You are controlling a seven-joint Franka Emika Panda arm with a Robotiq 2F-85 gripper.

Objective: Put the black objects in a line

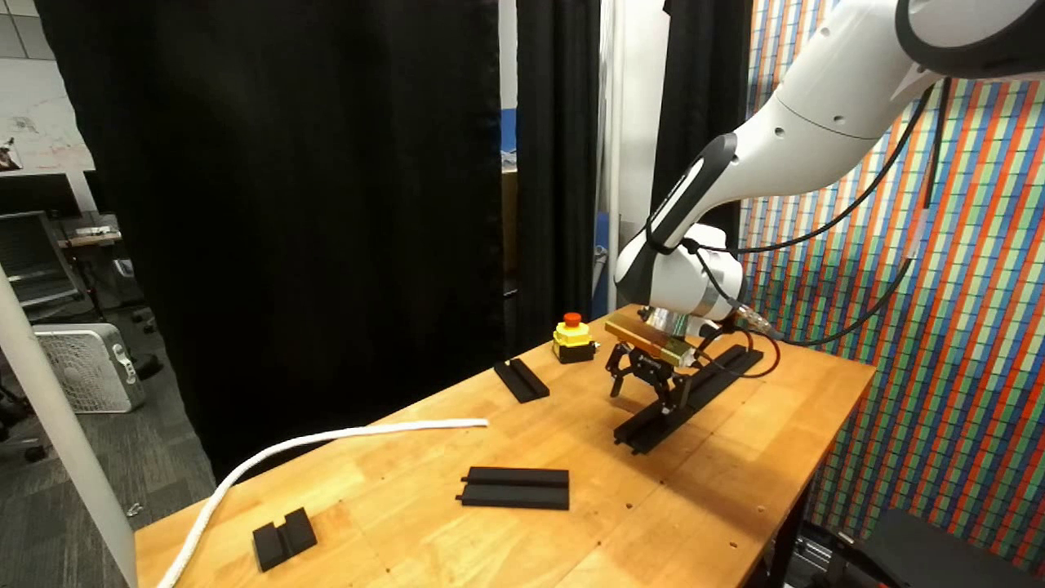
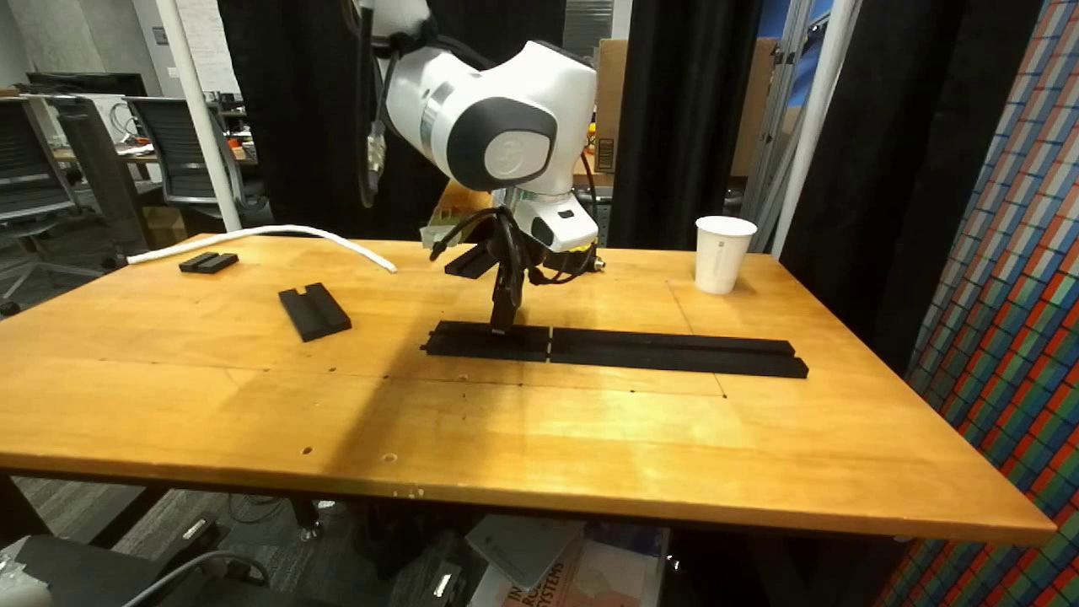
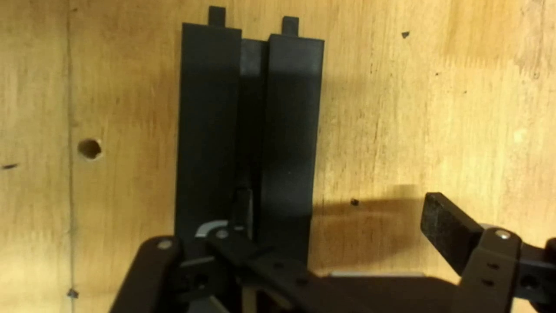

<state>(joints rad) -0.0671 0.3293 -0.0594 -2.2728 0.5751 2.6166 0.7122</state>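
Several flat, grooved black bars lie on the table. A black bar with two end pegs (image 2: 459, 344) and a longer black bar (image 2: 674, 354) lie end to end with a thin gap. Another black bar (image 1: 518, 487) lies apart from them, a small one (image 1: 283, 539) sits far off, and one more (image 1: 522, 380) lies near the table's back edge. My gripper (image 1: 642, 398) is open and low over the pegged bar. In the wrist view, one finger is over that bar's groove (image 3: 252, 108); the other is over bare wood beside it. Nothing shows between the fingers.
A yellow emergency stop with a red button (image 1: 573, 337) stands near the back edge. A white paper cup (image 2: 723, 253) stands on the table beyond the long bar. A white cord (image 1: 326, 437) lies along the table edge. The wooden table (image 2: 590, 447) has small holes.
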